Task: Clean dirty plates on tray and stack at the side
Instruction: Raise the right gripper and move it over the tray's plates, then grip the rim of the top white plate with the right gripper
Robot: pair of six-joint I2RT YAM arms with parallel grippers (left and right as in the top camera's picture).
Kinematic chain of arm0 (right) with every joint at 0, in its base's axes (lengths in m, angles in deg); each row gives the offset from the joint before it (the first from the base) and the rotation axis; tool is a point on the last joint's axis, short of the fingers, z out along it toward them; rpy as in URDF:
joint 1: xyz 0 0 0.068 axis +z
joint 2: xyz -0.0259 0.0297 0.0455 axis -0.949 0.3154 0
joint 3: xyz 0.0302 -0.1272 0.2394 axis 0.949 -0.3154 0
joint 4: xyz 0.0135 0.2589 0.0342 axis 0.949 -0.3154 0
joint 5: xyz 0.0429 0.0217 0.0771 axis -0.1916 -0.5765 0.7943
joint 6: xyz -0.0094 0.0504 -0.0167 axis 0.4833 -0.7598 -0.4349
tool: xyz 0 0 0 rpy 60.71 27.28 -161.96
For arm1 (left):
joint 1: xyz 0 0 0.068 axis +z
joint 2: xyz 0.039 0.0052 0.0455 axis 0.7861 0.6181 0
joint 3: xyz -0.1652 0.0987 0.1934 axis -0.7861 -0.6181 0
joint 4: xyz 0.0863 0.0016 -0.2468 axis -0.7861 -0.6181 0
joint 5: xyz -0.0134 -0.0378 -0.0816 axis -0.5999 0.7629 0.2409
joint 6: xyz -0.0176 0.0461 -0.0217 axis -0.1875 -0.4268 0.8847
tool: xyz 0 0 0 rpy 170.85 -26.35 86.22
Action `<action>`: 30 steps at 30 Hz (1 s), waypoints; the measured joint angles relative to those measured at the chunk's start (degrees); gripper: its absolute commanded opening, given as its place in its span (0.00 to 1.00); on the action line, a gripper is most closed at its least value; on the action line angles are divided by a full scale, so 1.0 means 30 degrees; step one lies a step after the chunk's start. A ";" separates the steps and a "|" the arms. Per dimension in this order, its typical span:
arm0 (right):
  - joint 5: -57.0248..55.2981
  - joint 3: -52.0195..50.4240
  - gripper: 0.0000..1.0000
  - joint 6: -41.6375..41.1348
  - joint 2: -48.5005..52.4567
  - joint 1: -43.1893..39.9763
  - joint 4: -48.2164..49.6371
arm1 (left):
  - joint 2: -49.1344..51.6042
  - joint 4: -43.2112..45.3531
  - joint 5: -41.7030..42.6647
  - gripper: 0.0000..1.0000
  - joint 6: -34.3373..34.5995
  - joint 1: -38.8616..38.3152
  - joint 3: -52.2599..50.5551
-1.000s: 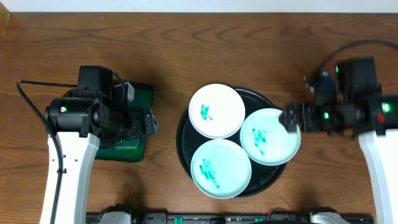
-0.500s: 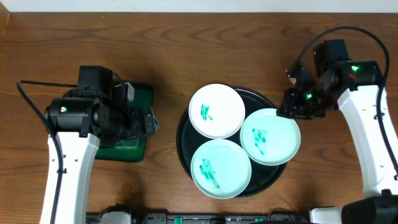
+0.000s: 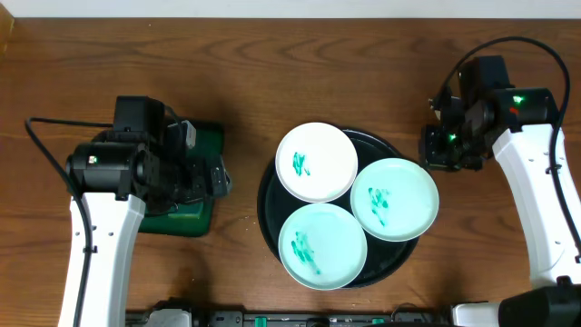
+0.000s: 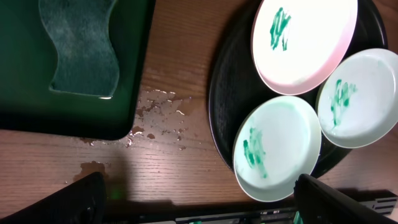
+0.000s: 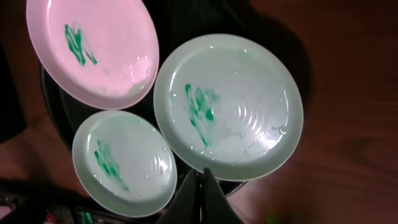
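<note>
From above, the black tray (image 3: 265, 195) sits in the middle of the bench (image 3: 272, 73), with all three plates on it. The top plate (image 3: 316, 162) lies at the tray's upper left, the right-hand plate (image 3: 394, 199) at its right edge and the bottom plate (image 3: 322, 245) at its lower edge. Each has a teal smear, and each overhangs the rim a little. The left end effector (image 3: 218, 177) hangs over the green tray (image 3: 207, 136) at the left of the frame. The right end effector (image 3: 436, 153) is just off the black tray's upper right edge, touching no plate.

In the left wrist view, the two fingers (image 4: 81, 199) show at the bottom corners of the frame. They are spread wide and grasp nothing. A sponge (image 4: 84, 46) lies in the green tray at the upper left, with wet spots (image 4: 155, 115) on the bench beside it. The plates fill the right side.

In the right wrist view, the fingers (image 5: 189, 196) meet at the bottom centre, clenched on nothing, just below the right-hand plate (image 5: 227, 106). The top plate (image 5: 93, 50) looks pinkish here, and the bottom plate (image 5: 124, 162) lies at the lower left.
</note>
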State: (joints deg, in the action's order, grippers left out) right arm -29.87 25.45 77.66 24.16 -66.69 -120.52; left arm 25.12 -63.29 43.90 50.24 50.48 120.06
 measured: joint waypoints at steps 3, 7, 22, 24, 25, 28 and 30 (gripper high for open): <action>-0.0044 0.0000 0.01 -0.0051 0.0000 0.0007 0.0102 | 0.0000 0.0000 0.0000 0.97 0.0000 0.0000 0.0000; -0.0058 0.0000 0.01 -0.0073 0.0000 0.0007 0.0102 | 0.0000 0.0000 0.0000 0.97 0.0000 0.0000 0.0000; -0.0270 -0.0306 0.99 0.0007 0.0000 0.2776 0.2040 | 0.0000 0.1756 -0.0634 0.91 -0.0080 0.0000 0.0000; -0.0284 -0.0758 0.99 -0.0109 0.0000 0.3570 0.2900 | 0.0000 0.2091 -0.1005 0.92 -0.0015 0.0000 0.0000; -0.0306 -0.1078 0.99 -0.0233 0.0000 0.3920 0.3461 | 0.0007 0.2295 -0.1239 0.92 -0.0036 0.0000 0.0000; -0.0284 -0.2127 0.99 -0.0809 0.0000 0.4714 0.5129 | 0.0204 0.2885 -0.2310 0.92 -0.0029 0.0000 0.0000; -0.0248 -0.2739 0.99 -0.1086 0.0066 0.4823 0.6011 | 0.0670 0.3220 -0.3053 0.94 -0.0022 0.0000 0.0007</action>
State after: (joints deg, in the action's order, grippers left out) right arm -30.61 17.23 74.40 24.36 -52.22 -102.49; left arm 27.13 -53.63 34.74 50.17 50.48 120.08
